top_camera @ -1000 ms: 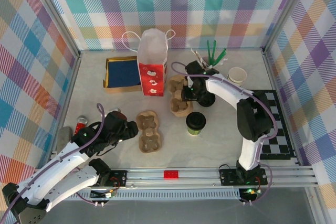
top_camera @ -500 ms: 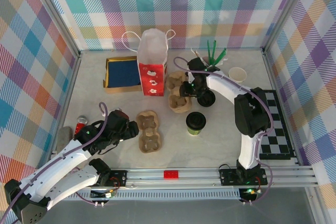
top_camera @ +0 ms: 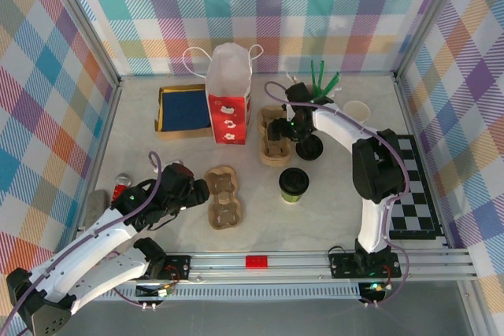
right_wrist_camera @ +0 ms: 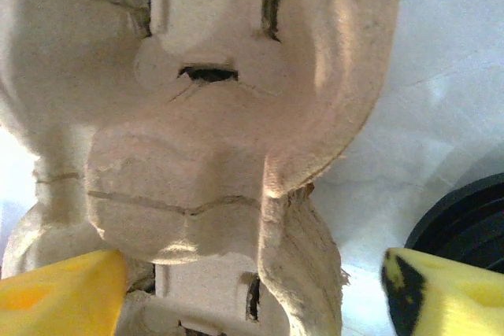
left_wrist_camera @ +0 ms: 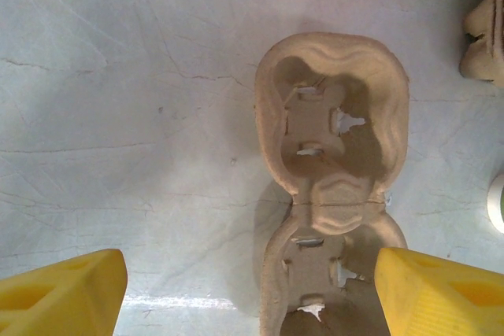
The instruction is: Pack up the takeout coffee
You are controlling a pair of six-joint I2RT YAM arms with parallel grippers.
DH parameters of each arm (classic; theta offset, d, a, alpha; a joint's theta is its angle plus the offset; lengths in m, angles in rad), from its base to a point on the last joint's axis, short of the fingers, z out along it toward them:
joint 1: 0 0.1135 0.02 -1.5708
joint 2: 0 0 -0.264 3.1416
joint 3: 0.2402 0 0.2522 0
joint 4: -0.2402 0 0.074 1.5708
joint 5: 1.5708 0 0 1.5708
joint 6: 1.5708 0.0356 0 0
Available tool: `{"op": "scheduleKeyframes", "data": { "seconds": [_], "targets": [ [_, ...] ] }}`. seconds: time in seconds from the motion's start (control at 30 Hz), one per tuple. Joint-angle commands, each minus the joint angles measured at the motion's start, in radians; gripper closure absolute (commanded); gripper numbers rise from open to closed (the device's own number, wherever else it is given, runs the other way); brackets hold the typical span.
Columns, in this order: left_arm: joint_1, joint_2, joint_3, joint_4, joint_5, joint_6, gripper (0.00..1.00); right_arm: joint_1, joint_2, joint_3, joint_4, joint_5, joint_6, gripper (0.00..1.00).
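Well, starting at the left, the left claw (left_wrist_camera: 250,293) hangs in the air just left of a pulp carrier (top_camera: 223,194) lying flat on the tabletop (top_camera: 331,218). Its yellow fingers are spread wide, and they hold nothing.

Further back stands the red bag (top_camera: 229,112), upright with its mouth open, much taller than anything around it. Just to its right lies a second carrier (top_camera: 274,138), and the right claw (right_wrist_camera: 252,293) is down over it. Its jaws also stand wide apart with the pulp between them. From the wrist view it looks like an empty claw, though I can't quite tell whether one pad brushes the carrier's edge. A loose black lid (top_camera: 309,148) lies just beside it.

The takeout coffee (top_camera: 294,184) stands upright on the tabletop in front of that carrier, near the right claw but apart from it, between the two arms. Nothing touches it.

I'd guess the cup is light if empty and a good deal heavier if full. Its paper wall would give under a hard squeeze, and the plastic lid looks smooth and could pop off. The safer hold seems to be across the olive body below the lid rim, kept level, with only a gentle pinch. It would have to go in over the bag's tall rim.
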Motion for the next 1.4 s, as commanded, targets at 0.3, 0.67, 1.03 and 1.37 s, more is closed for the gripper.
{"op": "scheduleKeyframes", "data": {
  "seconds": [0.3, 0.67, 1.03, 1.37],
  "targets": [
    [0.023, -0.020, 0.103, -0.015, -0.002, 0.054, 0.18, 0.139, -0.297, -0.001, -0.139, 0.264, -0.293, 0.01],
    [0.491, 0.028, 0.089, 0.190, 0.434, 0.103, 0.17, 0.414, -0.514, -0.157, -0.111, -0.084, -0.823, 0.01],
    [0.746, 0.029, -0.019, 0.293, 0.634, 0.060, 0.18, 0.578, -0.176, 0.027, -0.193, -0.059, -0.965, 0.01],
    [0.809, 0.018, -0.043, 0.293, 0.642, 0.081, 0.18, 0.644, 0.057, 0.212, -0.244, 0.007, -1.017, 0.11]
  ]
}}
